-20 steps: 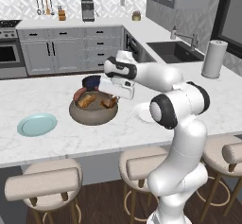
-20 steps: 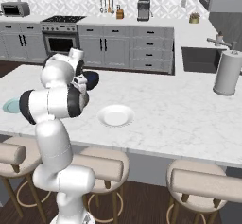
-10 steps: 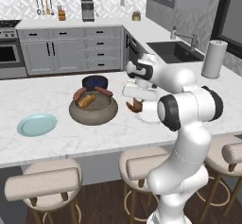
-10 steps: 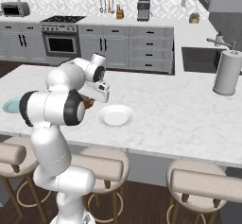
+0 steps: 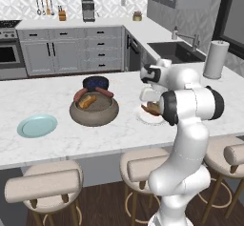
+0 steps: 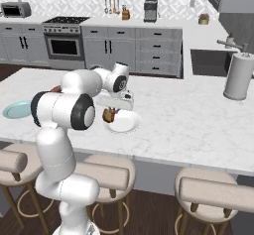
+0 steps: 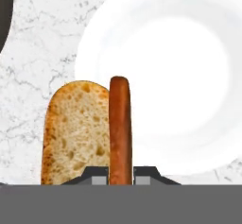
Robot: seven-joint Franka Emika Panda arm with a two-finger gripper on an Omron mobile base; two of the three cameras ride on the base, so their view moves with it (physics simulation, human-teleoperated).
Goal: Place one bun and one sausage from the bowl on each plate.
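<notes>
Your gripper is carrying a sausage and bun from the bowl over to the white plate.

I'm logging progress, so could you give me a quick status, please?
Gripper shut on sausage, bun alongside. Hovering at white plate rim. Teal plate bare. Nothing in the way.
</notes>
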